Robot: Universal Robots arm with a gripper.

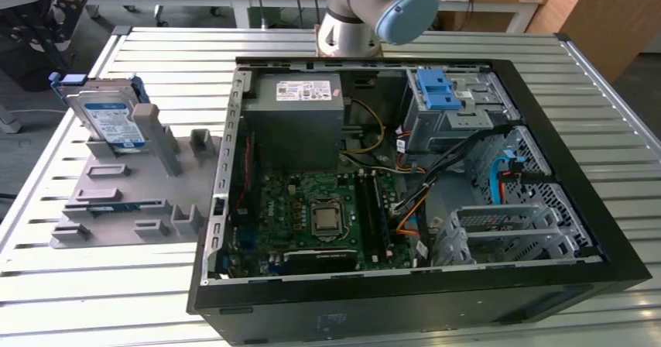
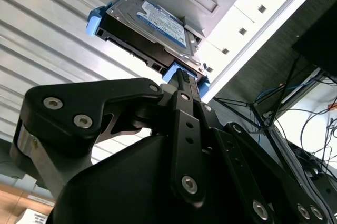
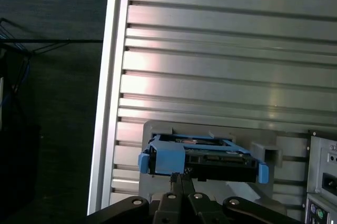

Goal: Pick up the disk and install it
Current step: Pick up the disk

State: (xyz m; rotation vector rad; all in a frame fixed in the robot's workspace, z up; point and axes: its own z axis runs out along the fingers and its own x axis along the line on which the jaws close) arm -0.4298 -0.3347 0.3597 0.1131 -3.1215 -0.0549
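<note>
My hand (image 3: 179, 178), closed and empty, aims straight at the disk (image 3: 202, 158), standing on edge at 10 o'clock from the case (image 1: 392, 304).

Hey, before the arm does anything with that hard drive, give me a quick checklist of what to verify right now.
1. Disk standing upright in grey holder: ok.
2. Disk in view ahead of gripper in both wrist views: ok.
3. Gripper open for a grasp: not ok, it is shut.
4. Disk gripped: not ok, it sits in the holder.
5. Computer case side open: ok.
6. Drive cage free: cannot tell.
</note>
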